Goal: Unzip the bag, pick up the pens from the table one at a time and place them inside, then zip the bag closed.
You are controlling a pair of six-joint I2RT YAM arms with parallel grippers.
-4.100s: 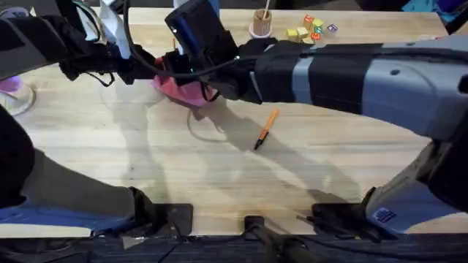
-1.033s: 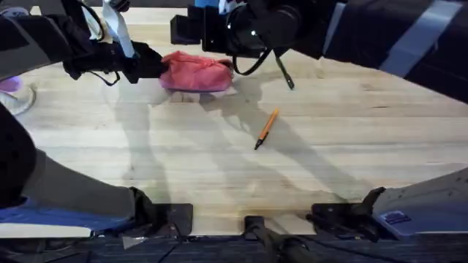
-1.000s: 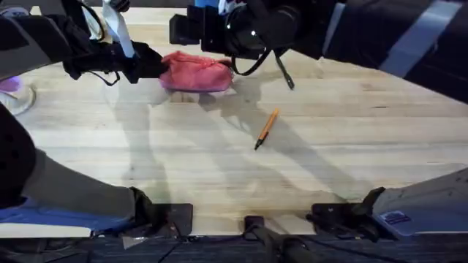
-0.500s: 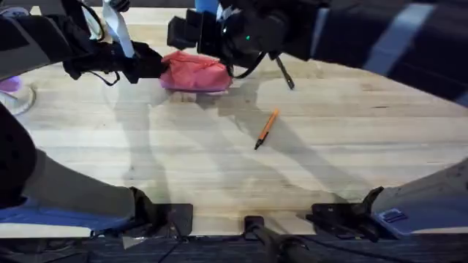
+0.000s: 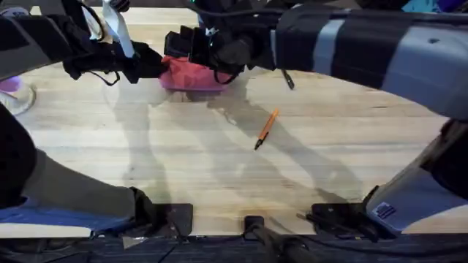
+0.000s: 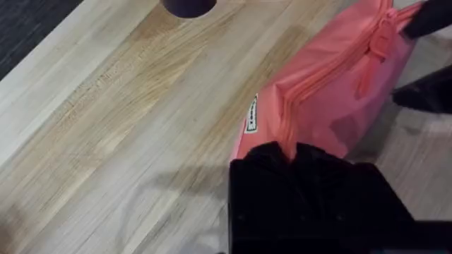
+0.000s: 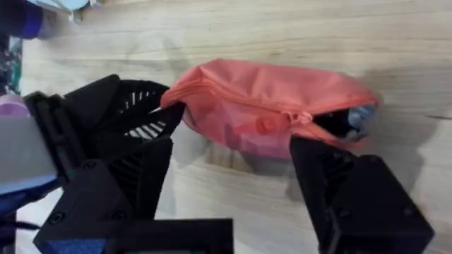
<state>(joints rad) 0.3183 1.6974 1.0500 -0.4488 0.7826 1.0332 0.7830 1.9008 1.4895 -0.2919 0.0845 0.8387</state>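
Left gripper pins the pouch's end while the right lines up on the zipper

The pink-red pouch (image 5: 191, 74) lies at the far left-centre of the plank table (image 5: 219, 168). The left gripper (image 6: 296, 152) is clenched on its left end, apparently anchoring it so the zipper can be pulled against something. The right gripper (image 7: 233, 169) hovers over the pouch with its fingers spread, straddling the zipper pull (image 7: 267, 125); the zipper is partly open at the right end. The orange pen (image 5: 266, 128) lies mid-table, well apart from the pouch; a black pen (image 5: 286, 78) lies just right of the pouch. A purple object (image 5: 10, 84) stands at the table's left edge.
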